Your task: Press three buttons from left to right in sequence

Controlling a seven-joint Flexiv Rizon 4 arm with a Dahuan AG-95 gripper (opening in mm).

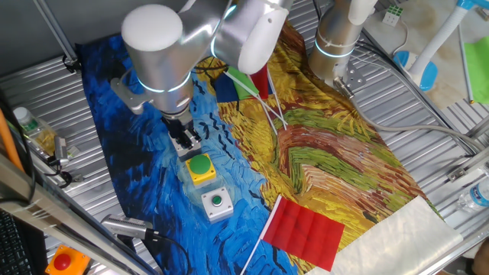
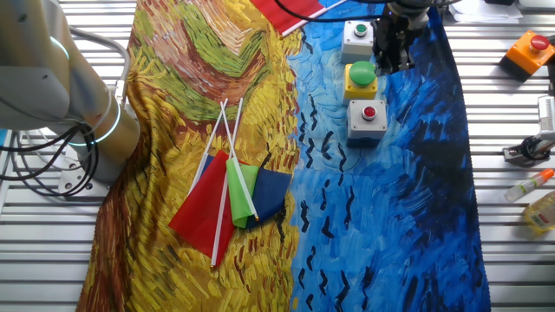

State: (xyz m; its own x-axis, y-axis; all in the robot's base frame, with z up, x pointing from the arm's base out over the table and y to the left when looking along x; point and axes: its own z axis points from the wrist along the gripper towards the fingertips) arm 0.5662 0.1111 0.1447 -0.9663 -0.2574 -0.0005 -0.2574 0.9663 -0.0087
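Three button boxes stand in a row on the blue part of the painted cloth. In the other fixed view they are the grey box with a small red button (image 2: 368,118), the yellow box with a large green button (image 2: 361,77) and the grey box with a small green button (image 2: 358,35). In one fixed view the yellow box (image 1: 201,168) and the green-button grey box (image 1: 217,204) show, while the red-button box is partly hidden behind my gripper (image 1: 186,140). The gripper (image 2: 395,62) hangs over the row, close to the yellow and red-button boxes. Its fingertips are too dark to tell apart.
An orange box with a red button (image 2: 530,51) sits off the cloth on the metal table. A bunch of small flags (image 2: 232,198) lies mid-cloth, and a red flag (image 1: 305,231) lies near the cloth's end. Bottles (image 2: 531,185) lie at the table edge. The arm's base (image 1: 336,44) stands behind.
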